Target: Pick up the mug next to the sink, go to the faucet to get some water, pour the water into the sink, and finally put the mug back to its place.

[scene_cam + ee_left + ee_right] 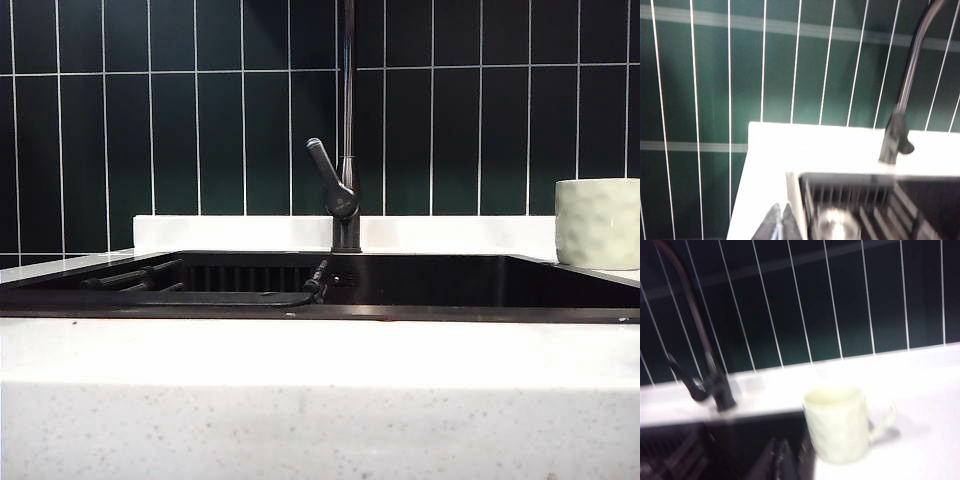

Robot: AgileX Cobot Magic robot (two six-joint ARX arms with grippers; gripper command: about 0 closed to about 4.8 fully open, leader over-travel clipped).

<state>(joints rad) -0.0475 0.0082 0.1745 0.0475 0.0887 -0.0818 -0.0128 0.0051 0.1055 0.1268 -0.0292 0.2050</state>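
The pale off-white dimpled ceramic mug (836, 425) stands upright on the white speckled bench (320, 400), just beside the wide black rectangular sink (420, 285) and well apart from the tall dark metal faucet (345, 190). My right jaws (780, 460) hover clenched and empty near the mug, over the sink's edge. My left jaws (780, 225) are clenched too, above the bench by the sink's left edge.

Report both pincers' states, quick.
Left pincer: closed, holding nothing, over the white speckled countertop.
Right pincer: closed, empty, short of the pale dimpled ceramic mug.

Mug (598, 223): cut off by exterior view's right edge. Faucet (346, 150): spout cropped above. Both wrist views: blurred. Claws: only tips shown.
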